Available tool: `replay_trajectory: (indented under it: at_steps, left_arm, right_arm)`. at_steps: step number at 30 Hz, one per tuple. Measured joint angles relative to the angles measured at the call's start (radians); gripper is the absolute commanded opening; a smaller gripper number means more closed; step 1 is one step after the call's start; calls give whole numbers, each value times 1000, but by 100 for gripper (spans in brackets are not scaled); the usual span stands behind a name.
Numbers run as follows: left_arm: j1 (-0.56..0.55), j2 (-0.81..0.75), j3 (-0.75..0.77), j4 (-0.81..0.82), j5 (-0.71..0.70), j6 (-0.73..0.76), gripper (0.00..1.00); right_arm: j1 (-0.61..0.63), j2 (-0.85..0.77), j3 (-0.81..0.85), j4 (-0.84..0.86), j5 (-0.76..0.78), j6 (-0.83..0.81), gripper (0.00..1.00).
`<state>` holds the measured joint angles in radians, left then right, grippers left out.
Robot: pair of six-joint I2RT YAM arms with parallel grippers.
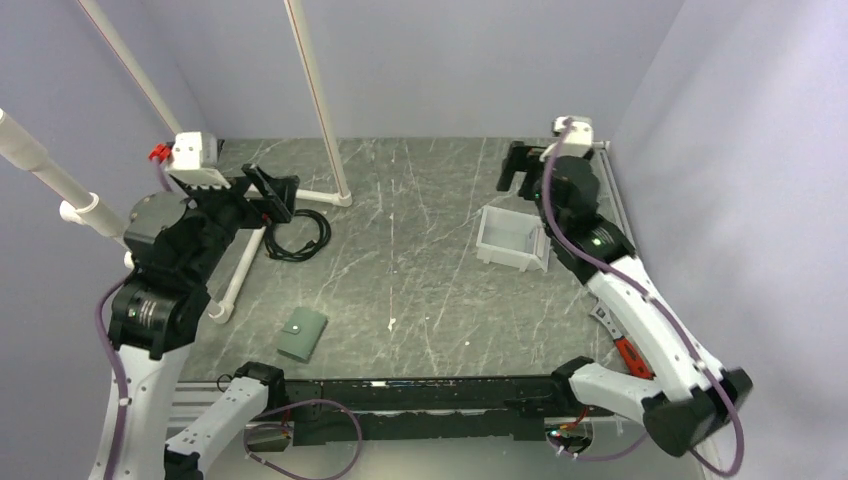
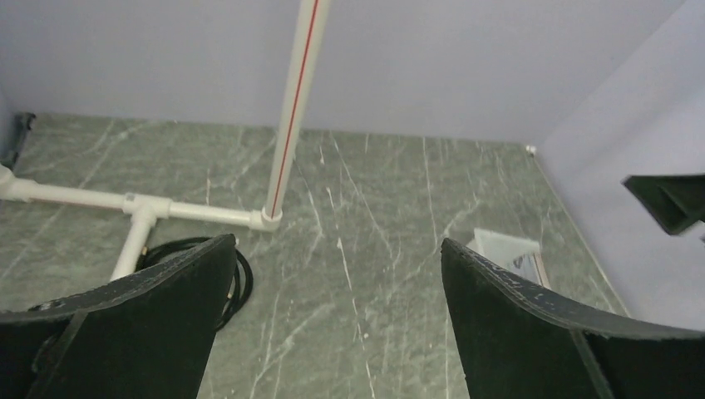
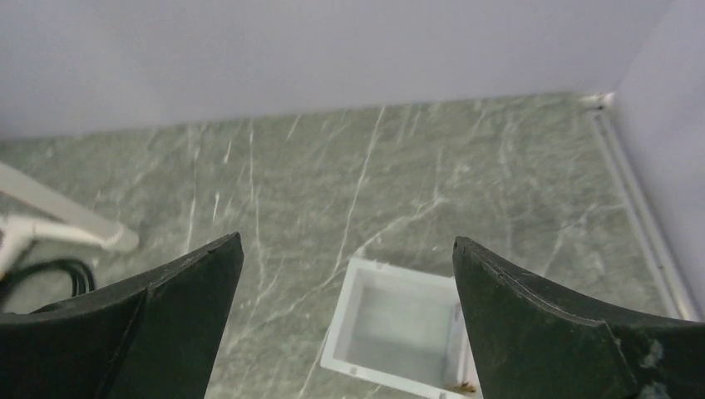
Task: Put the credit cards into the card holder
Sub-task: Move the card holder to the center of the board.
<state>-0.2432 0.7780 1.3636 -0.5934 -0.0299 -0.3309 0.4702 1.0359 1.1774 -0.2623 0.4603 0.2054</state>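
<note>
The card holder [image 1: 302,334], a small sage-green wallet with a snap stud, lies shut on the table near the front left. A pale credit card [image 2: 517,263] leans inside the white bin [image 1: 500,240] against its right wall. An orange scrap [image 3: 462,386] shows at that wall's near corner. My left gripper [image 1: 274,194] [image 2: 337,241] hangs open above the table's left side, far behind the card holder. My right gripper [image 1: 522,170] [image 3: 347,238] hangs open just behind the bin [image 3: 341,328]. Nothing is between either pair of fingers.
A white pipe frame [image 1: 330,150] stands at the back left, with a pipe foot [image 2: 100,199] lying on the table. A coiled black cable [image 1: 300,236] lies beside it. Walls close in the back and the right side.
</note>
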Motion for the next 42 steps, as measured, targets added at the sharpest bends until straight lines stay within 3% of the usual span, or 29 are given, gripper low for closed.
replay_trajectory:
  at_steps: [5, 9, 13, 17, 20, 24, 33, 42]
  left_arm:
    - [0, 41, 0, -47, 44, 5, 99]
    - [0, 34, 0, -100, 36, 24, 99]
    - [1, -2, 0, -144, -2, 48, 99]
    - [1, -44, 5, -191, -40, 67, 99]
    - [1, -53, 25, -229, -58, 82, 99]
    - [1, -60, 34, -268, -75, 95, 99]
    - [1, -92, 26, -314, -100, 108, 99]
    - [1, -105, 3, -317, -99, 108, 99]
  right_arm:
    - [19, 183, 0, 9, -162, 31, 100]
    - [93, 333, -26, 119, -455, 40, 99]
    - [270, 494, -58, 264, -667, -55, 99]
    - [487, 691, -35, 329, -769, -179, 99]
    - [583, 832, 30, 334, -801, -227, 99]
    - [646, 970, 159, 346, -752, -214, 100]
    - [846, 1069, 248, 457, -314, -100, 100]
    - [924, 1073, 140, 634, -249, -200, 100]
